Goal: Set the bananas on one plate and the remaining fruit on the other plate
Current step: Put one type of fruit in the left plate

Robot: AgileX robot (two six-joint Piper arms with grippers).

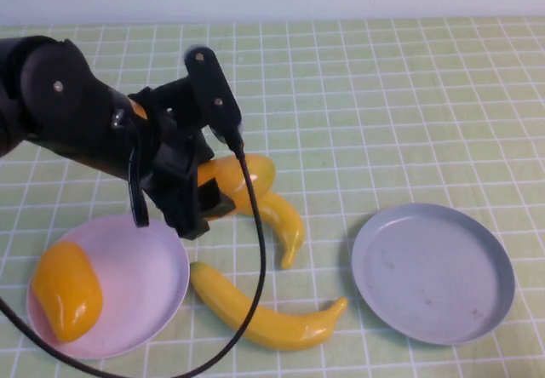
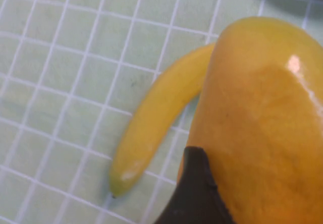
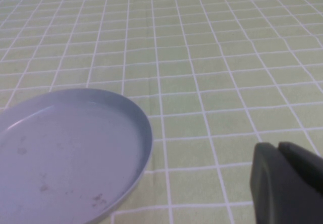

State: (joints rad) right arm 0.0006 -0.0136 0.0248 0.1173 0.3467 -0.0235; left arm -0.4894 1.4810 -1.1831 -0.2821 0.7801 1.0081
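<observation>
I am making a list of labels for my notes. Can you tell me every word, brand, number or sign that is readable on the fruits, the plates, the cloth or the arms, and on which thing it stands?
None: no text on the mangoes, bananas, pink plate, grey plate, checked cloth or left gripper.

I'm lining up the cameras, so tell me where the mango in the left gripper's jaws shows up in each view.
High view: mango left of centre, in the left gripper, beside the pink plate.
Left wrist view: mango fills the right side, gripped.
Right wrist view: not in it; only the grey plate and the shut right gripper.
Shared landmark: the banana touching it.
</observation>
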